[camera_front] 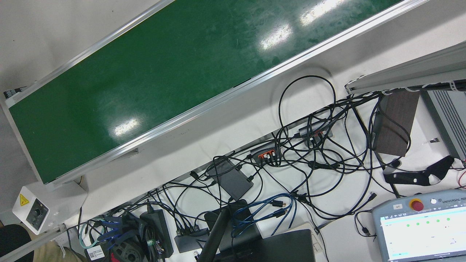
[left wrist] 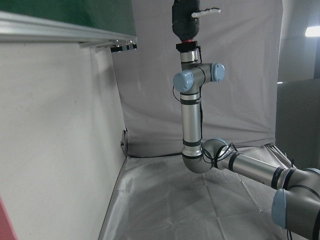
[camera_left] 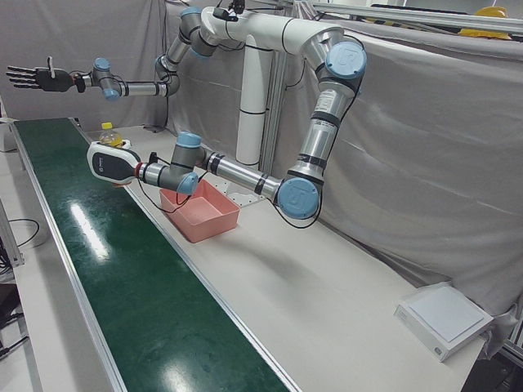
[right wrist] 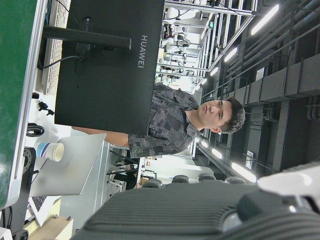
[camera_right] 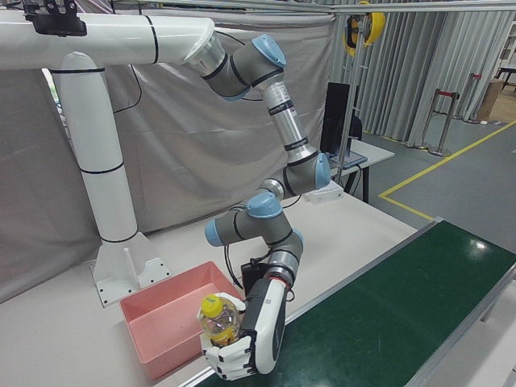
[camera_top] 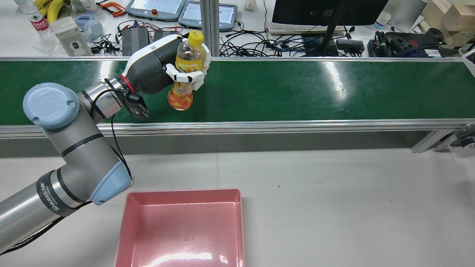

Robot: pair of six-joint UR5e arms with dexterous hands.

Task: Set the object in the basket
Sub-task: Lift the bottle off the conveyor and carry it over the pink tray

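In the rear view, a yellow-capped juice bottle [camera_top: 184,70], orange at its base, is gripped upright by the left hand [camera_top: 174,66] over the green conveyor belt [camera_top: 297,92]; the pink basket [camera_top: 182,230] lies nearer. In the left-front view, the right hand [camera_left: 33,77] is held aloft, fingers spread, holding nothing. In the right-front view, the bottle is seen beside the basket.

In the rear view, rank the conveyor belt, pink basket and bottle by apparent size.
1. Conveyor belt, spanning the whole width.
2. Pink basket, though nearest the camera and cut off at the bottom edge.
3. Bottle, clearly smallest, partly covered by the left hand.
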